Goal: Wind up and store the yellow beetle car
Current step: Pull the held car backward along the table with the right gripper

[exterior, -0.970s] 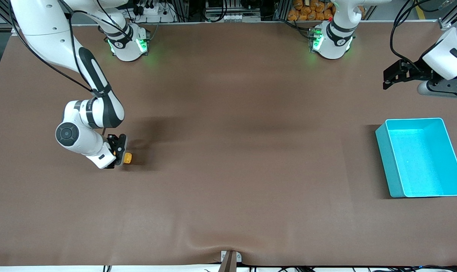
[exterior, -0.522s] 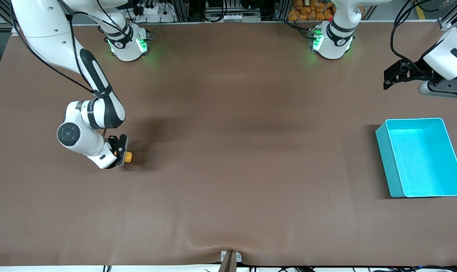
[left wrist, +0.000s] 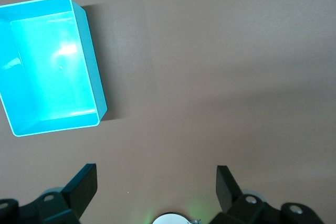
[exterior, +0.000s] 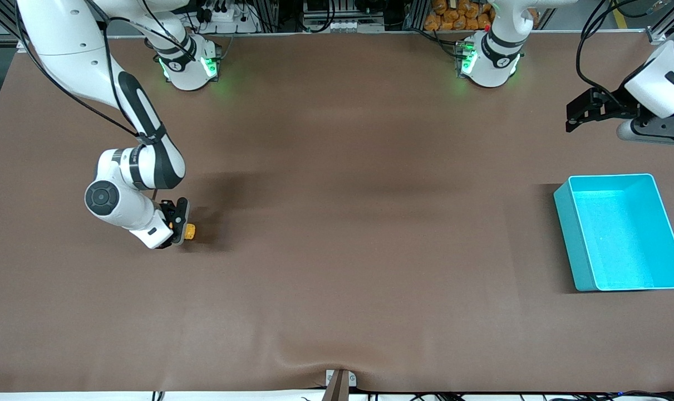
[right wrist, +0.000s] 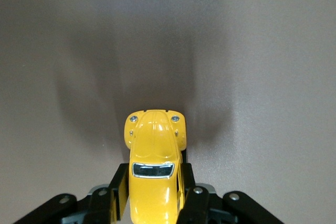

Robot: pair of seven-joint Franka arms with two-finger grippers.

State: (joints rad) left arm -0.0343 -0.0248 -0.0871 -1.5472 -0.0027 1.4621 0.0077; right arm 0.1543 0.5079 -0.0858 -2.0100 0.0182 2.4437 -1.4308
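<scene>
The yellow beetle car (exterior: pixel 189 231) (right wrist: pixel 153 166) is a tiny rounded toy on the brown table toward the right arm's end. My right gripper (exterior: pixel 181 229) (right wrist: pixel 152 195) is shut on its sides, with a black finger (right wrist: pixel 118 190) pressed against each flank and the car's nose poking out ahead. The car sits low at the table surface. The teal bin (exterior: pixel 620 234) (left wrist: pixel 50 64) stands at the left arm's end and has nothing in it. Over the table's corner past the bin's farther side hangs my left gripper (exterior: pixel 579 114) (left wrist: pixel 156 182), open and holding nothing.
The brown mat (exterior: pixel 342 223) covers the whole table and has a raised wrinkle (exterior: pixel 314 356) near the front edge. Both arm bases (exterior: pixel 189 64) stand along the edge farthest from the front camera.
My right gripper's fingers have closed onto the yellow beetle car, which shifted slightly with the hand. The left arm has stayed still.
</scene>
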